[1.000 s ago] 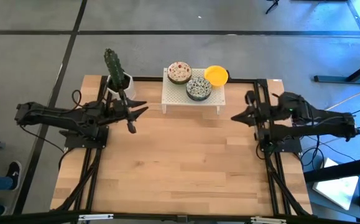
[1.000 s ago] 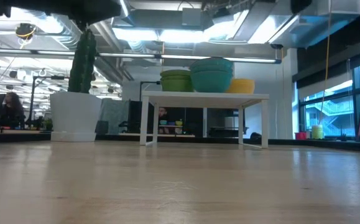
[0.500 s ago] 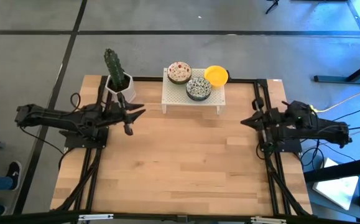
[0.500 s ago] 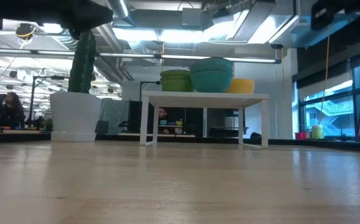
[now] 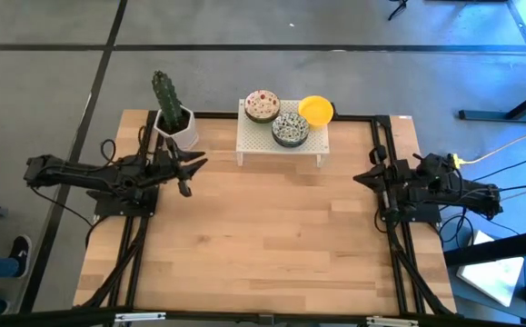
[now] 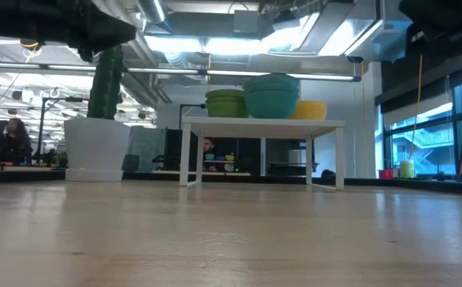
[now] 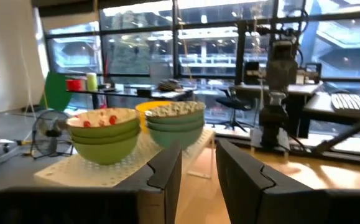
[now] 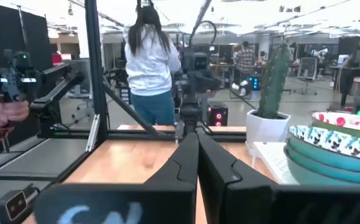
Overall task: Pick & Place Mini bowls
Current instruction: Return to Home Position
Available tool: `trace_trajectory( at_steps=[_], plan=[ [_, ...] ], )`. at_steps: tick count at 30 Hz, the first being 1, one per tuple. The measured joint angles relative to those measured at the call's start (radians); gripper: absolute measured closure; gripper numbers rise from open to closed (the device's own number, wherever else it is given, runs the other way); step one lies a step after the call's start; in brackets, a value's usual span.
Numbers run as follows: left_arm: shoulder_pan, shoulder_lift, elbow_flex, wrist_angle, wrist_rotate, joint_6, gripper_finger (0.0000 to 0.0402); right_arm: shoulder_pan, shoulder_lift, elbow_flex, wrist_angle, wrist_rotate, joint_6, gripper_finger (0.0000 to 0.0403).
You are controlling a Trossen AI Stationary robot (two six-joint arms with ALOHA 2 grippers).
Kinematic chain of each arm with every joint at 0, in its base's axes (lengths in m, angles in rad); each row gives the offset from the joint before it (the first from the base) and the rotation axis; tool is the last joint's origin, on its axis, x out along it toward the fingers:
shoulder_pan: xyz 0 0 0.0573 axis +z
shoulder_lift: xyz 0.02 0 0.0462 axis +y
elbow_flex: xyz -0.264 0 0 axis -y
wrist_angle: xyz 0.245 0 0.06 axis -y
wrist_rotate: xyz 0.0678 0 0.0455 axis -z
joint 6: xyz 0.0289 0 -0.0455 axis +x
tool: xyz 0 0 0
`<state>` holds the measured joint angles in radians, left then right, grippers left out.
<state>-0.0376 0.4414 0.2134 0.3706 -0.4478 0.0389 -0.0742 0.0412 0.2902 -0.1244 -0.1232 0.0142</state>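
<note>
The mini bowls stand in three stacks on a small white perforated stand (image 5: 281,141) at the table's far edge. The stacks are reddish-speckled (image 5: 262,106), blue-green patterned (image 5: 291,129) and plain yellow (image 5: 316,110). In the low view they show as green (image 6: 226,102), teal (image 6: 272,94) and yellow (image 6: 310,110) stacks. My left gripper (image 5: 194,168) hovers open near the table's left side, facing the stand, with the stacks (image 7: 103,132) ahead of its fingers (image 7: 167,168). My right gripper (image 5: 357,177) is shut and empty near the table's right edge; its fingers (image 8: 186,162) meet.
A white square pot with a cactus (image 5: 173,118) stands at the far left corner, just beyond my left gripper. The wooden tabletop (image 5: 263,236) spreads between the arms. Beyond the table a person in a white top (image 8: 147,68) stands, and a hand (image 8: 5,112) holds a controller.
My right arm has drawn back toward the table's right edge, folding in over its base. My left gripper has pulled back a little toward the left edge. The bowls have stayed in place on the stand.
</note>
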Motion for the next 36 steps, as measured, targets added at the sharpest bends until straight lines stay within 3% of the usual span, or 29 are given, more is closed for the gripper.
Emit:
trace_trajectory(
  at_steps=[5,12,20,25,32,36],
  plan=[
    [0.000,-0.060,0.000,-0.023,0.002,0.026,0.0316,0.000,0.001,-0.033,0.032,0.008,0.003,0.0397],
    [0.001,-0.099,0.000,-0.037,0.002,0.050,0.0334,0.000,0.002,-0.170,0.254,-0.008,0.007,0.0397],
    [-0.001,-0.098,0.000,-0.083,0.010,-0.031,0.0352,0.000,0.002,-0.173,0.256,-0.053,-0.005,0.0397],
    [-0.014,-0.098,0.000,-0.089,0.078,-0.036,0.0365,0.000,0.001,-0.189,0.257,-0.062,-0.014,0.0397],
    [-0.043,-0.098,0.000,-0.105,0.069,-0.017,0.0382,0.000,0.002,-0.277,0.294,0.008,0.005,0.0397],
    [-0.048,-0.098,-0.075,0.024,0.086,0.012,0.0389,0.000,0.002,-0.262,0.299,0.008,0.005,0.0397]
  ],
)
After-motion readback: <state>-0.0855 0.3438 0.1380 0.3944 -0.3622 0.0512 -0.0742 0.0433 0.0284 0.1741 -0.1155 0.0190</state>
